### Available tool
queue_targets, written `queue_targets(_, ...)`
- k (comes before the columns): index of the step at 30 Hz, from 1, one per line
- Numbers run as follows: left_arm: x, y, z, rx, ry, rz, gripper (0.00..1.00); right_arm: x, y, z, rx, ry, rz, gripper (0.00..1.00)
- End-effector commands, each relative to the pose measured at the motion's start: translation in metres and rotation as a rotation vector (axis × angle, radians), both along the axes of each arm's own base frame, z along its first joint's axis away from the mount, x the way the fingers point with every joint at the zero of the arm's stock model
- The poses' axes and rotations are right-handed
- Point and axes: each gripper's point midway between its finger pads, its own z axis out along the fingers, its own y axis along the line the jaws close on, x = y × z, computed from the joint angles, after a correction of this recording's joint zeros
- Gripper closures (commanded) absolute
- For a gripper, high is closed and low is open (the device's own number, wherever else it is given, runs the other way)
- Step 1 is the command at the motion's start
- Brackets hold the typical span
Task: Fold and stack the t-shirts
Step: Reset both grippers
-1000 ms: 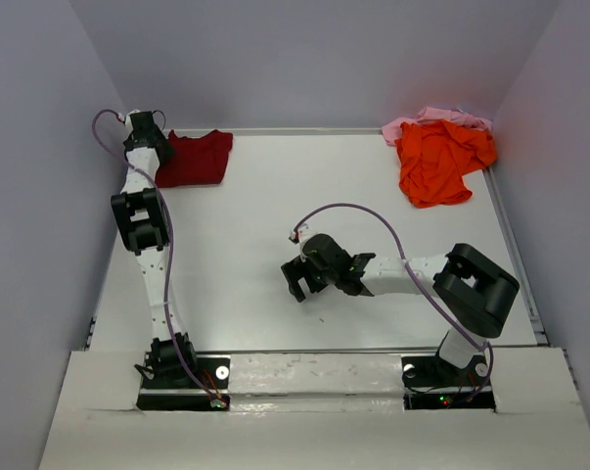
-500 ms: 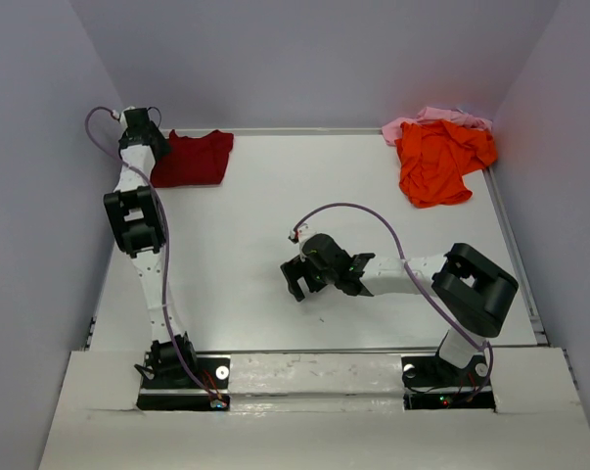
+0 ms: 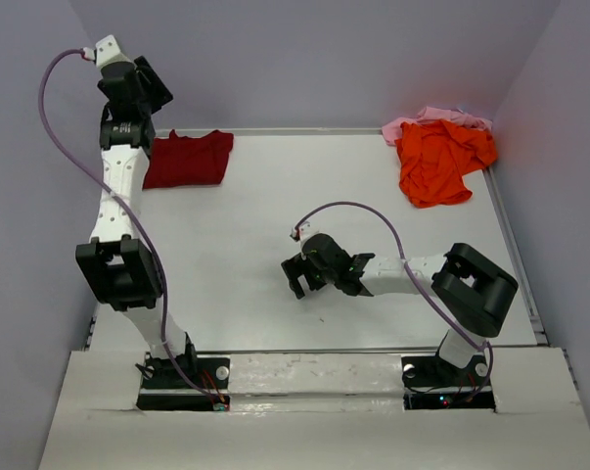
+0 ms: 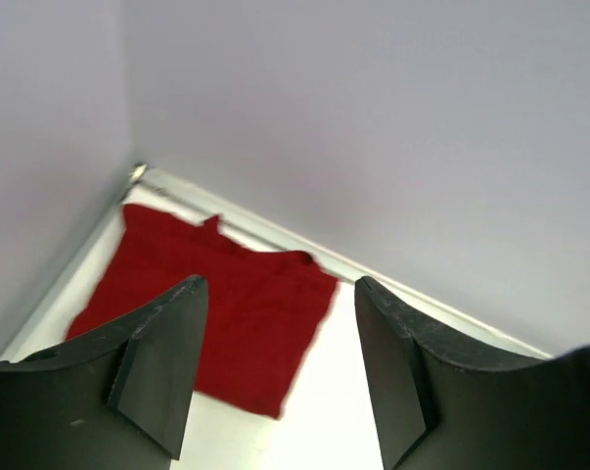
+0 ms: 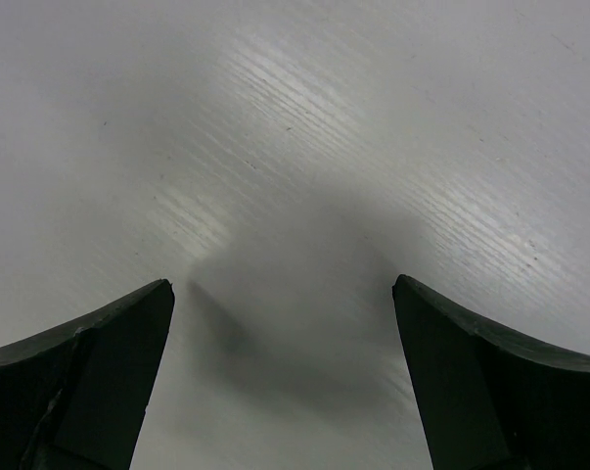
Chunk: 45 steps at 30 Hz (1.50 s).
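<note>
- The left gripper (image 4: 277, 294) hangs high above the far-left corner of the bench (image 3: 275, 196). Its fingers are spread fairly wide and hold nothing.
- Below them, the maroon t-shirt (image 3: 187, 160) lies flat in that corner as a folded rectangle. Its long axis runs left to right along the far edge, and it is clear of the fingers.
- The right gripper (image 5: 283, 284) hovers low over bare mid-bench. Its fingers are fully wide and empty, pointing down at the surface.
- The orange t-shirt (image 3: 433, 162) sits crumpled at the far-right corner, partly on top of the pink t-shirt (image 3: 427, 117). The pink one shows only along the far edge behind it. Neither is folded.
- By the look of it, 1 of 3 shirts is done and the orange one comes next, since it lies uppermost.
- That heap lies away from and to the right of the right fingers, well apart from them. Its longer run goes from far to near.
- The right arm is clearly the nearer one. The left would have to cross the whole bench.
</note>
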Motion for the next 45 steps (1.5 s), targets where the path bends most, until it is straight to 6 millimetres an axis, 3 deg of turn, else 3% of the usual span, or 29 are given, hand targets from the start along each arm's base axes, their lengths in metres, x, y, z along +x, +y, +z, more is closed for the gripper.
queue_targets(1,-0.011,-0.059,0.025,0.058,-0.056,-0.114,0.29,0.010,-0.002,0.003,-0.010,-0.041,-0.070,0.00)
queue_targets(2,-0.020,-0.094,0.033,0.051,-0.068,-0.177,0.29,0.011,-0.002,0.003,-0.008,-0.040,-0.074,0.00)
queue_targets(3,-0.025,-0.110,0.020,0.031,-0.045,-0.227,0.29,0.010,-0.001,0.006,0.005,-0.039,-0.073,0.00)
queue_targets(4,-0.038,-0.130,0.028,0.013,-0.070,-0.280,0.29,0.011,0.001,0.010,0.026,-0.046,-0.079,0.00)
queue_targets(5,-0.045,-0.141,0.027,0.010,-0.077,-0.311,0.29,0.012,0.001,0.014,0.039,-0.054,-0.083,0.00)
queue_targets(6,-0.052,-0.151,0.004,0.005,-0.039,-0.334,0.29,0.012,0.002,0.025,0.068,-0.071,-0.084,0.00)
queue_targets(7,-0.060,-0.161,-0.002,0.007,-0.038,-0.360,0.29,0.013,0.000,0.028,0.082,-0.079,-0.097,0.00)
queue_targets(8,-0.075,-0.178,0.013,0.004,-0.092,-0.401,0.29,0.014,-0.006,0.029,0.084,-0.099,-0.122,0.00)
queue_targets(9,-0.082,-0.186,0.005,0.009,-0.091,-0.427,0.29,0.014,-0.008,0.033,0.095,-0.112,-0.126,0.00)
queue_targets(10,-0.091,-0.194,-0.022,0.017,-0.045,-0.455,0.29,0.014,-0.009,0.043,0.122,-0.132,-0.132,0.00)
queue_targets(11,-0.101,-0.200,-0.022,0.028,-0.055,-0.467,0.29,0.014,-0.014,0.044,0.131,-0.149,-0.144,0.00)
queue_targets(12,-0.110,-0.215,-0.046,0.054,-0.015,-0.492,0.29,0.014,-0.015,0.048,0.146,-0.159,-0.150,0.00)
queue_targets(15,-0.128,-0.234,-0.067,0.082,0.019,-0.520,0.29,0.021,-0.025,0.057,0.167,-0.184,-0.180,0.02)
queue_targets(16,-0.138,-0.250,-0.083,0.112,0.040,-0.555,0.30,0.023,-0.029,0.059,0.161,-0.198,-0.197,0.05)
queue_targets(20,-0.162,-0.297,-0.099,0.232,0.092,-0.654,0.30,0.033,-0.038,0.078,0.134,-0.249,-0.227,0.10)
queue_targets(22,-0.174,-0.312,-0.097,0.270,0.100,-0.680,0.29,0.043,-0.036,0.104,0.139,-0.294,-0.251,0.10)
queue_targets(24,-0.178,-0.319,-0.099,0.284,0.097,-0.711,0.29,0.050,-0.038,0.120,0.122,-0.327,-0.270,0.09)
queue_targets(26,-0.179,-0.321,-0.097,0.285,0.093,-0.721,0.29,0.065,-0.037,0.148,0.125,-0.391,-0.293,0.09)
queue_targets(28,-0.178,-0.317,-0.090,0.312,0.077,-0.711,0.29,0.080,-0.044,0.158,0.090,-0.404,-0.312,0.14)
queue_targets(32,-0.182,-0.303,-0.074,0.314,0.040,-0.662,0.29,0.110,-0.057,0.199,0.082,-0.442,-0.368,0.17)
queue_targets(35,-0.183,-0.298,-0.073,0.330,0.035,-0.647,0.29,0.135,-0.081,0.215,0.095,-0.445,-0.430,0.16)
queue_targets(37,-0.182,-0.286,-0.069,0.358,0.033,-0.594,0.29,0.160,-0.100,0.242,0.105,-0.475,-0.508,0.16)
queue_targets(38,-0.182,-0.282,-0.067,0.360,0.030,-0.571,0.29,0.166,-0.111,0.231,0.060,-0.463,-0.534,0.17)
queue_targets(39,-0.181,-0.278,-0.065,0.360,0.026,-0.549,0.29,0.174,-0.117,0.232,0.033,-0.463,-0.556,0.17)
queue_targets(40,-0.181,-0.272,-0.065,0.367,0.025,-0.524,0.29,0.188,-0.134,0.245,0.007,-0.475,-0.608,0.17)
queue_targets(42,-0.182,-0.272,-0.066,0.363,0.022,-0.526,0.28,0.212,-0.150,0.249,-0.007,-0.476,-0.660,0.17)
queue_targets(43,-0.182,-0.273,-0.066,0.363,0.022,-0.530,0.28,0.215,-0.148,0.247,-0.008,-0.474,-0.661,0.17)
queue_targets(45,-0.182,-0.272,-0.065,0.354,0.019,-0.525,0.28,0.234,-0.177,0.234,-0.043,-0.453,-0.730,0.17)
